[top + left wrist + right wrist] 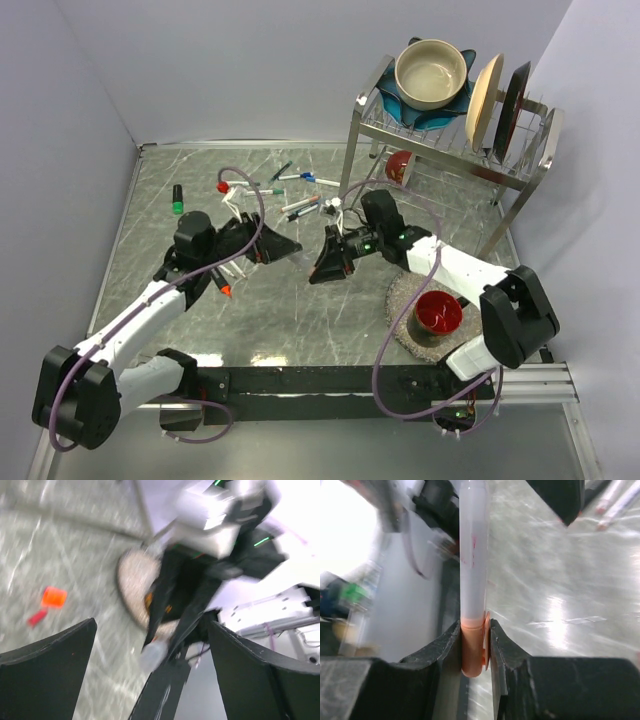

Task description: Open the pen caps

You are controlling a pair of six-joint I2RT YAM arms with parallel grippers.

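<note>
My right gripper clamps a smooth, translucent pen at its orange cap. My left gripper stands spread, empty.

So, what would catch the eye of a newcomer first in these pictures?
First, over the middle of the table, the right gripper clamps an orange-ended marker, and the left gripper stands wide open facing it. Then the metal dish rack at the far right, a beige bowl on top, and loose pens scattered behind the grippers.
</note>
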